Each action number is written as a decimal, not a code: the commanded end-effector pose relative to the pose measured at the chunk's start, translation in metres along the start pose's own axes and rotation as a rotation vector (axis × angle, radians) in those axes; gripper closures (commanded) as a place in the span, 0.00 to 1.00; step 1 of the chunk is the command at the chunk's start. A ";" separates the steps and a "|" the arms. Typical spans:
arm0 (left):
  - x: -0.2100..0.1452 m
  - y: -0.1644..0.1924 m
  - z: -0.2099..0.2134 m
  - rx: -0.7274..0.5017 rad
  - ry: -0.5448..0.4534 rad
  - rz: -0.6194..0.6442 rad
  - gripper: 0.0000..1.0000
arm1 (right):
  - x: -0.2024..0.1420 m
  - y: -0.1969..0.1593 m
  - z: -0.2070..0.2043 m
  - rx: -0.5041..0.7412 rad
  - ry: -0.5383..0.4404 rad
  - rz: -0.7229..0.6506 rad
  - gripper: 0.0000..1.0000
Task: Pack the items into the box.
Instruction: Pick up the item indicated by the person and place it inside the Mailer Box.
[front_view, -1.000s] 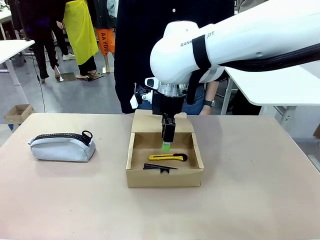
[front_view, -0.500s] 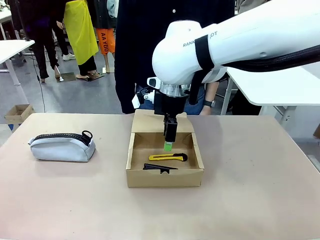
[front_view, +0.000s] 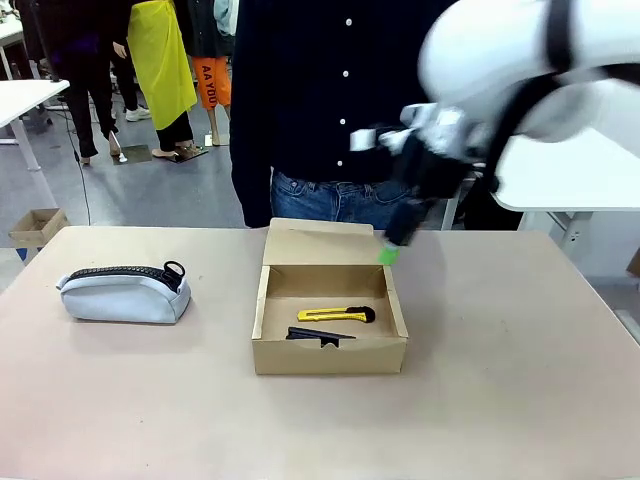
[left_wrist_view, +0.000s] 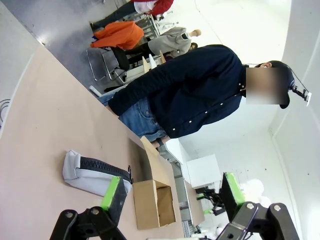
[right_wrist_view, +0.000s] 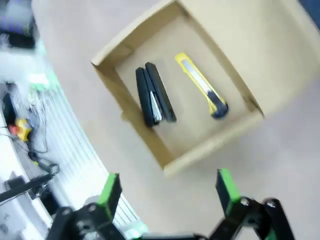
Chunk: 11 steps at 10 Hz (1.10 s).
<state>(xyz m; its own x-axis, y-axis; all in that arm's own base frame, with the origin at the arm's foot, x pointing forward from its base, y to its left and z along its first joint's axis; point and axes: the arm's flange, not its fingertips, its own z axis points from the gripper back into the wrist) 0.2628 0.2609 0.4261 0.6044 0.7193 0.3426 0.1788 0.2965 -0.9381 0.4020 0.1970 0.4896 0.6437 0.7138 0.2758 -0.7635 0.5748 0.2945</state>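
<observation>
The box (front_view: 330, 357) stands open in the middle of the table, its lid flap raised at the far side. Inside lie the yellow-and-black utility knife (front_view: 337, 314) and, nearer me, the black stapler (front_view: 318, 337). The grey pouch (front_view: 125, 292) rests on the table to the left. My right gripper (front_view: 389, 254), blurred, hangs above the box's far right corner. From its wrist, the right gripper (right_wrist_view: 167, 187) is open and empty off to the side of the stapler (right_wrist_view: 155, 100) and knife (right_wrist_view: 202, 85). My left gripper (left_wrist_view: 171, 192) is open and empty, far from the pouch (left_wrist_view: 92, 175) and box (left_wrist_view: 145, 202).
A person (front_view: 330, 120) in a dark shirt and jeans stands at the far edge behind the box. A white table (front_view: 570, 170) is at the right, and a small cardboard box (front_view: 35, 225) sits on the floor far left. Bare tabletop lies at the front and right.
My right arm has lifted out of the box and swung up and to the right. The knife, stapler and pouch have not moved.
</observation>
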 end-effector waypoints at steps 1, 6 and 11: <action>-0.001 0.000 -0.001 -0.026 -0.018 -0.018 0.00 | -0.096 0.000 0.042 0.116 -0.311 -0.469 0.00; -0.001 0.000 -0.001 -0.026 -0.018 -0.018 0.00 | -0.291 -0.057 0.045 0.670 -0.859 -0.790 0.00; -0.001 0.000 -0.001 -0.026 -0.018 -0.018 0.00 | -0.323 -0.108 0.084 0.652 -0.787 -0.842 0.00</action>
<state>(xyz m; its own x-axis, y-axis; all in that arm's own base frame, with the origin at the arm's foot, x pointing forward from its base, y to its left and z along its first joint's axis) 0.2627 0.2611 0.4260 0.6042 0.7197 0.3421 0.1784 0.2963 -0.9383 0.2899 -0.1426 0.4224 0.9090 -0.3828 0.1651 -0.0870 0.2132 0.9731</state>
